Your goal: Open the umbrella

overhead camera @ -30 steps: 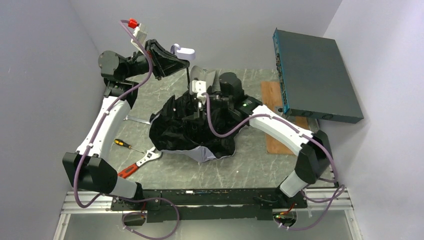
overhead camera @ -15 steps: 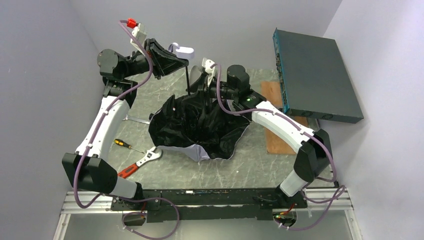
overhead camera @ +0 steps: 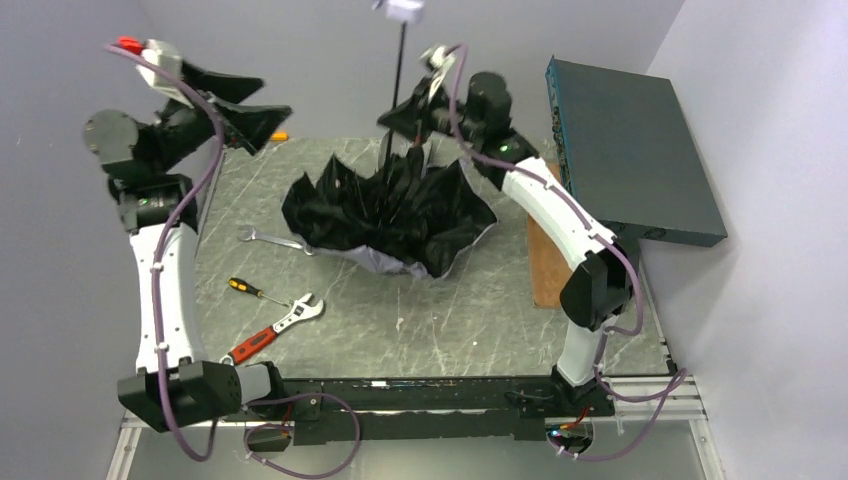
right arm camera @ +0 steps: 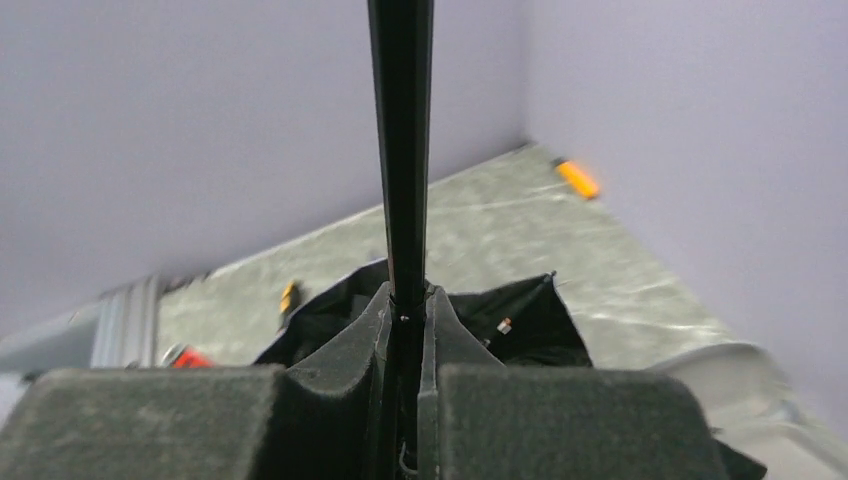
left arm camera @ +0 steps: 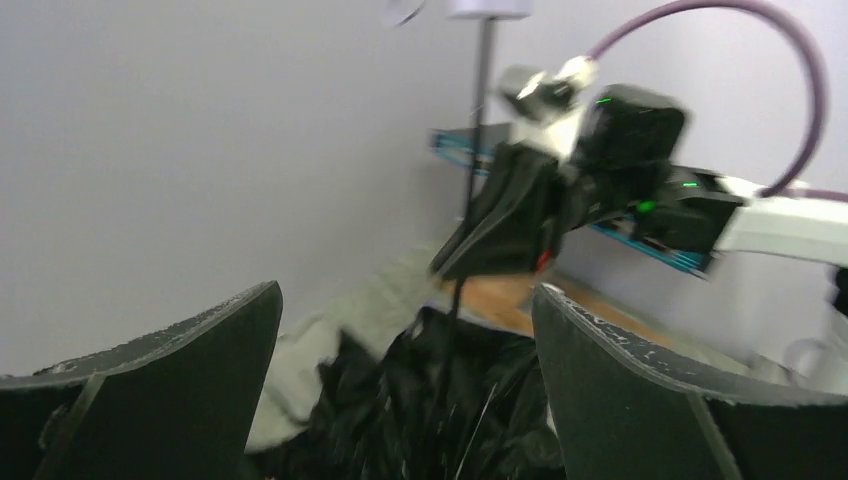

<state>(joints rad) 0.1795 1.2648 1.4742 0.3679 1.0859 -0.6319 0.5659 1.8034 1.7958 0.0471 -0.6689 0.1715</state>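
Note:
The umbrella's black canopy [overhead camera: 390,210] hangs half spread above the table, inside up, with a pale edge of its outer side showing at the front. Its thin black shaft [overhead camera: 398,70] rises steeply to the pale handle [overhead camera: 404,8] at the top edge of the overhead view. My right gripper [overhead camera: 408,125] is shut on the shaft just above the canopy. In the right wrist view the fingers [right arm camera: 340,350] pinch the shaft [right arm camera: 400,150]. My left gripper [overhead camera: 255,100] hangs open at the back left, well apart from the umbrella. Its fingers [left arm camera: 200,380] frame the canopy [left arm camera: 440,420] from a distance.
A large dark teal box [overhead camera: 630,150] leans at the back right over a wooden board [overhead camera: 545,250]. A spanner [overhead camera: 275,238], a screwdriver [overhead camera: 250,290] and a red-handled adjustable wrench [overhead camera: 275,328] lie front left of the canopy. Walls close in at the back and both sides.
My left gripper let go of the handle and swung back to the left, open. My right gripper closed on the shaft and raised it, and the canopy spread and shifted toward the back.

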